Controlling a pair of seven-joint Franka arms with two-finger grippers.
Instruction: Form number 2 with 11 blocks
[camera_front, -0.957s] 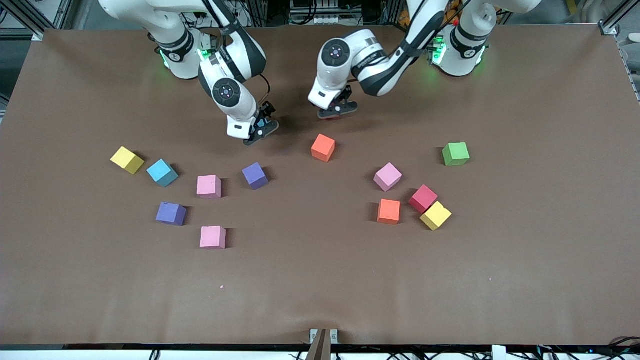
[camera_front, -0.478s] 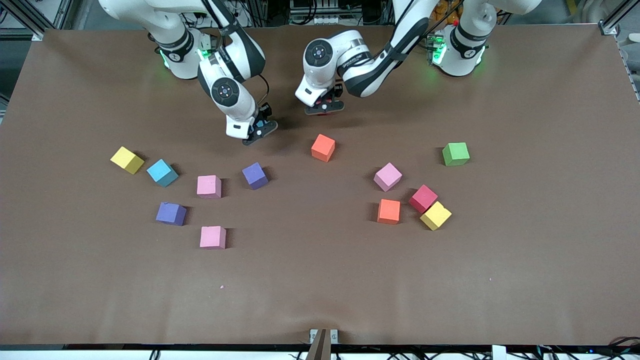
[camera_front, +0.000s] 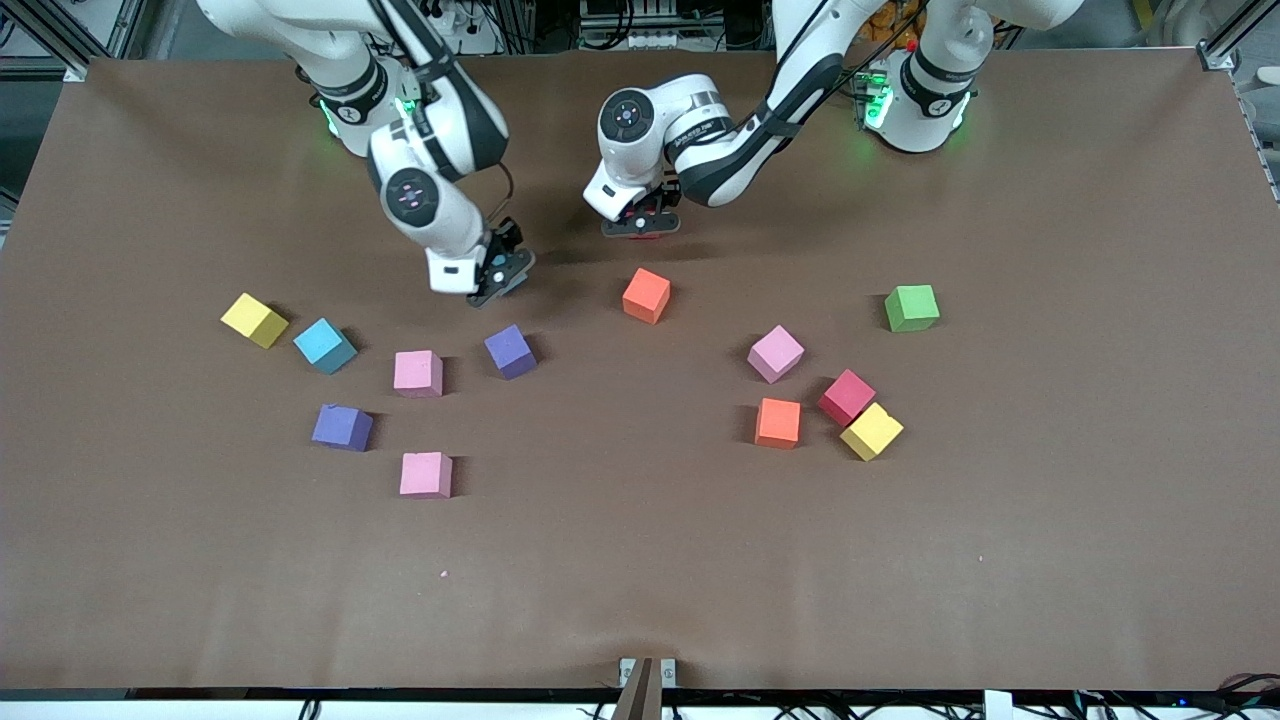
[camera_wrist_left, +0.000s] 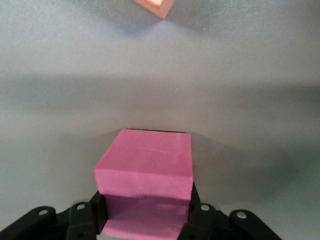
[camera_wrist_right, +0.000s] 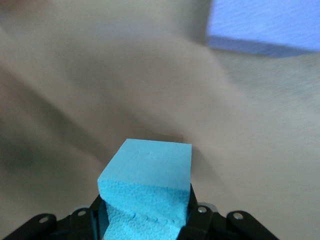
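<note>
My right gripper (camera_front: 497, 272) is closing on a blue block (camera_wrist_right: 147, 175), low over the table close to a purple block (camera_front: 510, 351). My left gripper (camera_front: 640, 222) is shut on a red block (camera_wrist_left: 145, 165), which looks pinkish in the left wrist view, just above the bare table near an orange block (camera_front: 646, 295). Loose on the table are a yellow block (camera_front: 254, 320), a second blue block (camera_front: 324, 345), pink blocks (camera_front: 418, 372) (camera_front: 426, 474) (camera_front: 776, 353), another purple one (camera_front: 341, 427), an orange one (camera_front: 777, 422), a red one (camera_front: 846, 396) and a yellow one (camera_front: 871, 431).
A green cube (camera_front: 911, 307) sits alone toward the left arm's end of the table. The brown table (camera_front: 640, 580) stretches bare toward the front camera.
The right gripper has begun to shut on the blue block and moved toward the right arm's end of the table. The left gripper has moved the same way with its red block.
</note>
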